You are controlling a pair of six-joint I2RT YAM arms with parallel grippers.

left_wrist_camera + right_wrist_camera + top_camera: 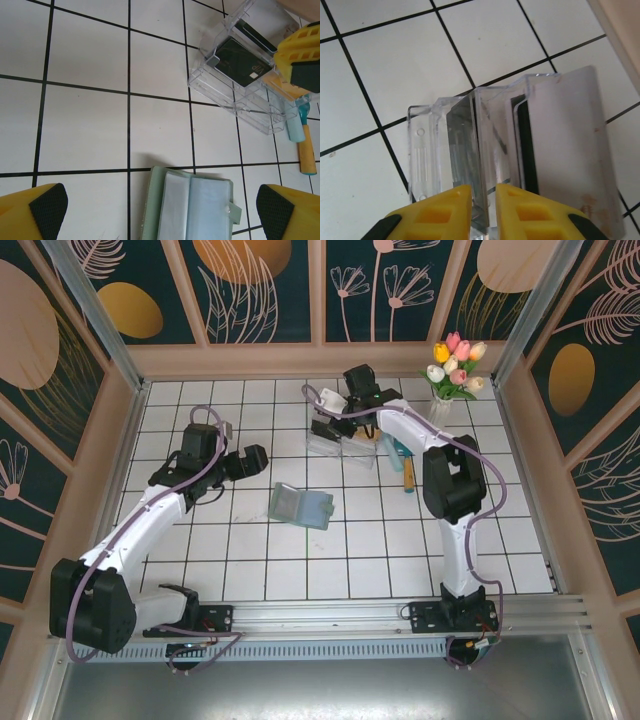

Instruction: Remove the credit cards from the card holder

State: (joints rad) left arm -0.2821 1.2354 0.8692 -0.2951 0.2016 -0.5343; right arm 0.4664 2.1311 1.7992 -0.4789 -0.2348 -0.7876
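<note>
In the left wrist view the wallet [192,210] is cut off at 6 o'clock. Its pockets look pale and blurry, so I cannot tell what is inside. The left gripper [162,207] is cut off at 5 and 7 o'clock. The tray [240,95] runs off the edge at 1 o'clock and hides part of the fork [305,155].

In the right wrist view the right gripper [483,200] is cut off at 6 o'clock. A dark card [525,145] is mostly hidden behind a cloudy wall. A clear wall of the tray sits in the thin gap between the fingers.
</note>
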